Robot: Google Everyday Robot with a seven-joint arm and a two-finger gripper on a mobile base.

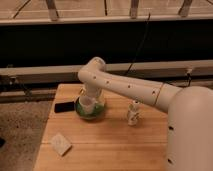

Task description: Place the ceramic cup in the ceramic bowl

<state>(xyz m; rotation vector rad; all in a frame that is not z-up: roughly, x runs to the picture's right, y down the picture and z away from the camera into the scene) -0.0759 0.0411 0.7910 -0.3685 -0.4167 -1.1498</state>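
Observation:
The white ceramic cup (87, 104) sits inside the green ceramic bowl (91, 112) at the left middle of the wooden table (110, 142). My gripper (90, 96) hangs from the white arm right above the bowl, close over the cup. The arm hides the back of the bowl and the gripper's tips.
A flat black phone (65, 106) lies just left of the bowl. A slim white figurine-like bottle (133, 112) stands to the right of the bowl. A pale flat square object (61, 144) lies near the front left corner. A dark wall with rails runs behind the table.

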